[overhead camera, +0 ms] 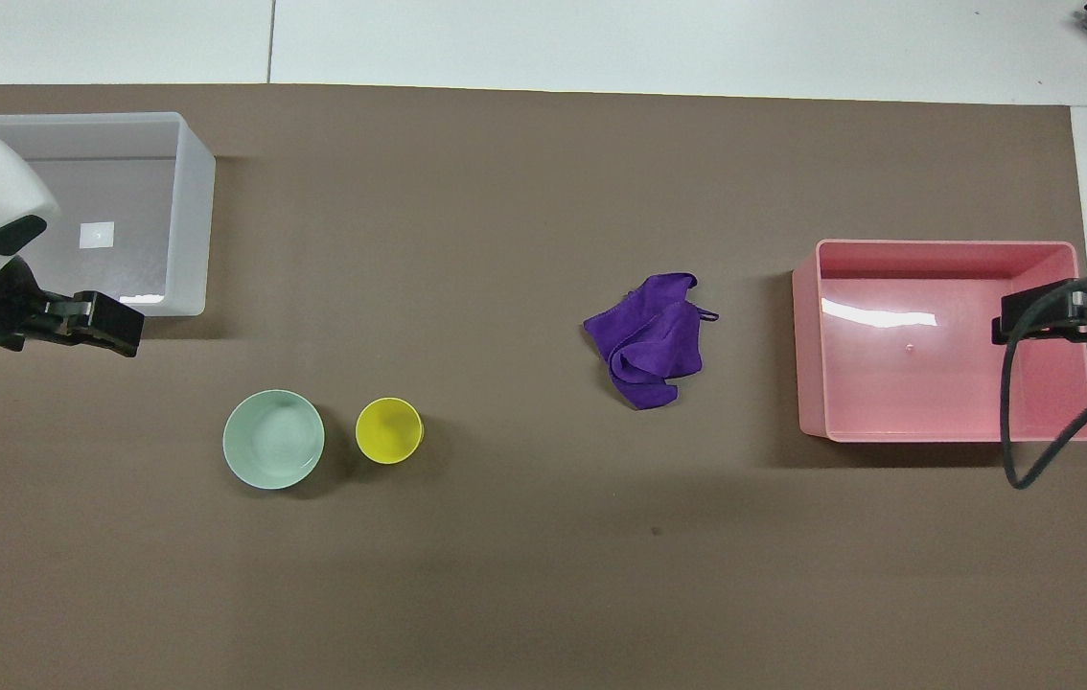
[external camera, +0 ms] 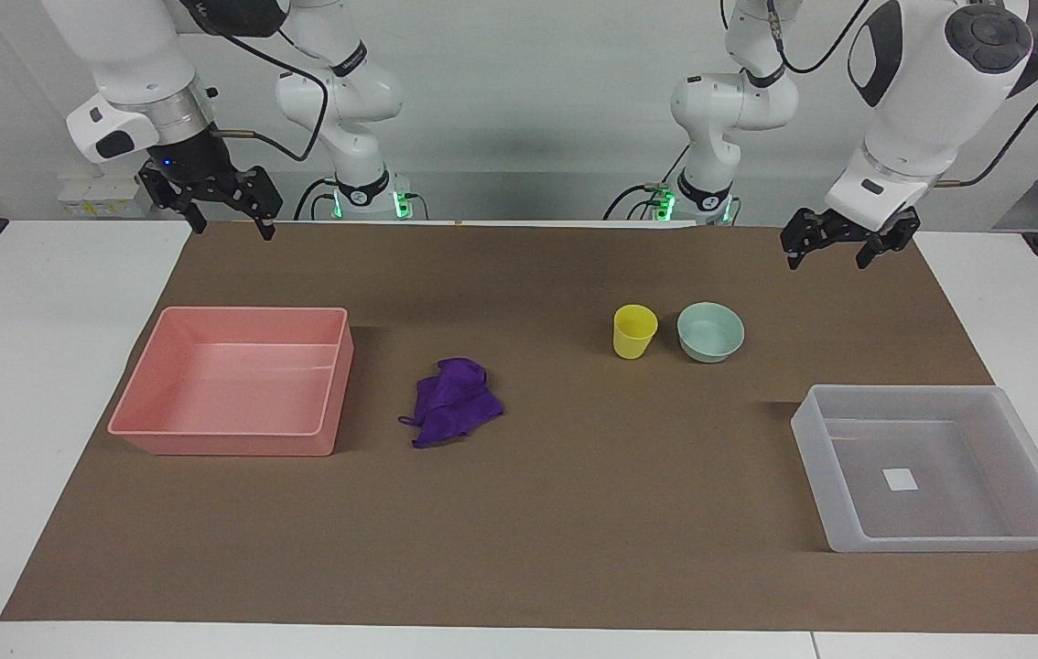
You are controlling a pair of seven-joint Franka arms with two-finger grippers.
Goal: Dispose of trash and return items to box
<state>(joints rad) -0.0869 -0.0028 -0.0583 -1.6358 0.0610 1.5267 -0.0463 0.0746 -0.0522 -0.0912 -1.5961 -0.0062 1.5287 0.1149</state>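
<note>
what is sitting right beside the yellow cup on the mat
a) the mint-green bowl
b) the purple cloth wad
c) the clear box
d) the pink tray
a) The mint-green bowl stands next to the yellow cup, toward the left arm's end of the table, with only a small gap between them; the purple cloth wad lies well apart from both.

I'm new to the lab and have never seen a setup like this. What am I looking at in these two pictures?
Two white robot arms at a table covered by a brown mat. One picture faces them; the other looks down from above their end. The left gripper and right gripper both hang open, holding nothing. On the mat lie a purple cloth wad, a yellow cup beside a mint-green bowl, a clear-grey tray toward the left arm's end, and a pink tray toward the right arm's end.
</note>
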